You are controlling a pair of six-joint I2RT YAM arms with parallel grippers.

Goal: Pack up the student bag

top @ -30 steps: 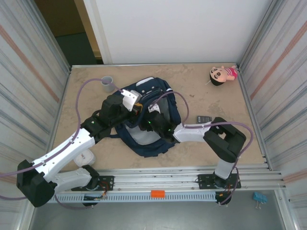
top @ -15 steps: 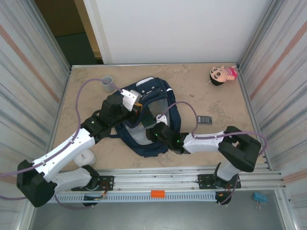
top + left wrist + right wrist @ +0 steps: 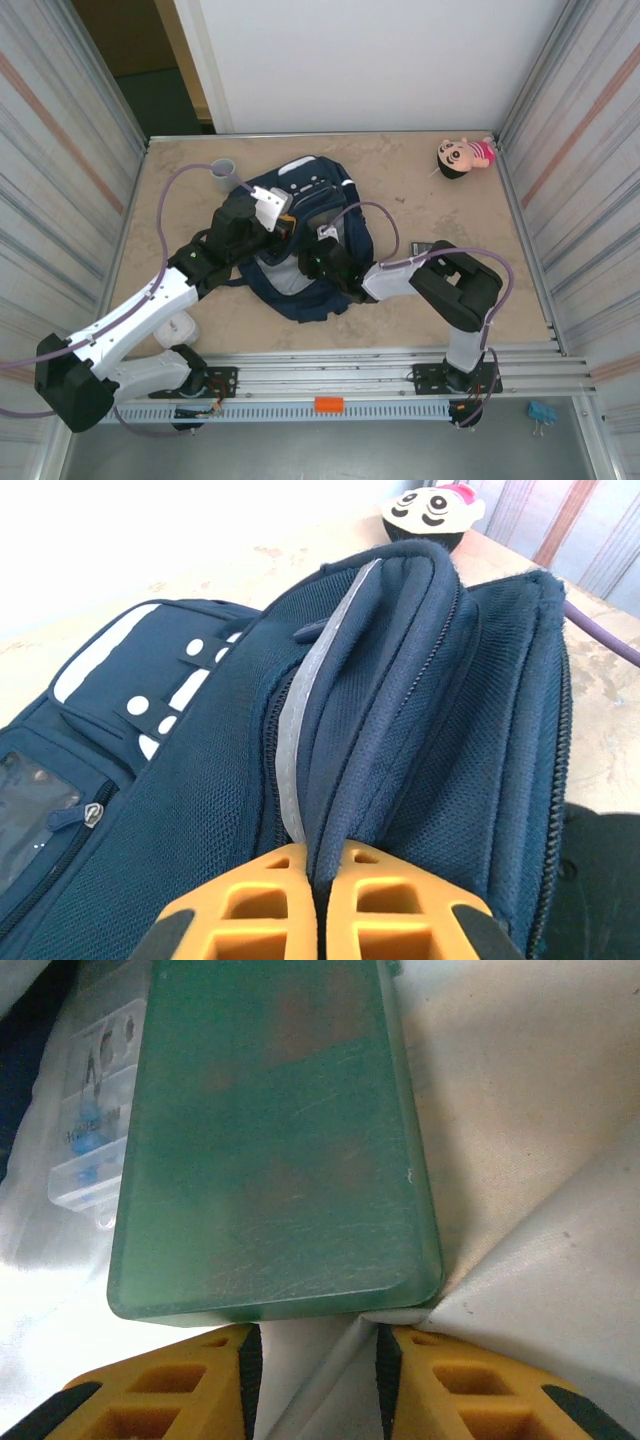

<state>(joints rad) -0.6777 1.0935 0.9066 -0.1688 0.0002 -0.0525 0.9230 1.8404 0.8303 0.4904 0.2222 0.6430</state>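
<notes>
Right gripper (image 3: 315, 1335) inside student bag (image 3: 312, 195), jaws narrowly apart astride crease of pale lining; cannot tell whether they pinch it. Green case (image 3: 270, 1140) just beyond its fingertips. Left gripper (image 3: 318, 865) clamped on student bag's opening edge. Student bag lies at middle of table (image 3: 430, 290). Far side: grey cup (image 3: 225, 172), doll (image 3: 463, 156).

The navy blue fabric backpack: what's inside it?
Inside the navy fabric backpack, on pale grey lining, lies a translucent green plastic box beside a small clear plastic case. Whatever lies under them is covered.
</notes>
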